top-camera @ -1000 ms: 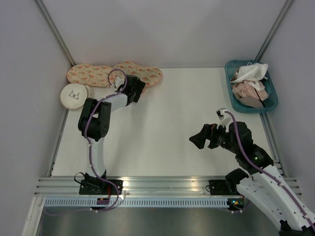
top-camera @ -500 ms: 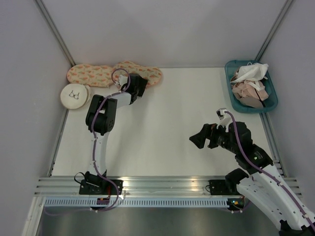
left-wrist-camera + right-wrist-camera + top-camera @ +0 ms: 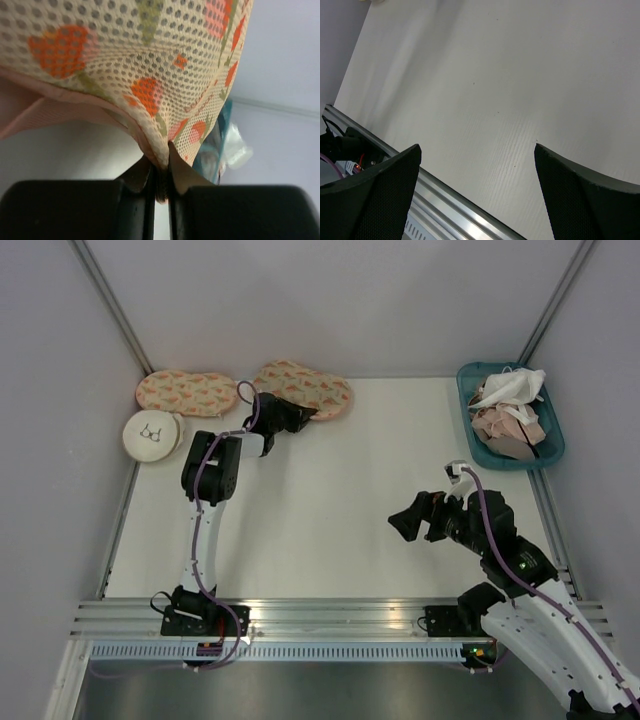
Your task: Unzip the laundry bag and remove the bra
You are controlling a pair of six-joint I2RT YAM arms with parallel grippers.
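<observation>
Overhead view: the laundry bag (image 3: 312, 387) lies in the upper centre of the frame, at the far edge of the table (image 3: 330, 500) close to the back wall. Its long axis runs left to right, with the right end slightly lower in the picture. The left gripper (image 3: 306, 412) sits at the bag's lower edge, right of its middle, so the bulk of the bag extends up and to the left of the fingertips. Left wrist view: the jaws are pressed together on a pinched fold of the printed mesh at the bag's rim, with pink edging showing to the left of the fold. The zipper pull is not identifiable in any view, and whether the bag is open cannot be told. The bra is not visible; it is judged to be inside the bag. The right gripper (image 3: 404, 519) hangs over bare table at lower right of centre, jaws spread and holding nothing, well apart from the bag. The left arm is therefore the nearer by far. The right arm would have to travel up and left across the table to reach the free right lobe. A like-printed case (image 3: 185, 392) and a round white pouch (image 3: 152, 435) lie at upper left, and a teal basket (image 3: 466, 400) of pale garments stands at upper right.
</observation>
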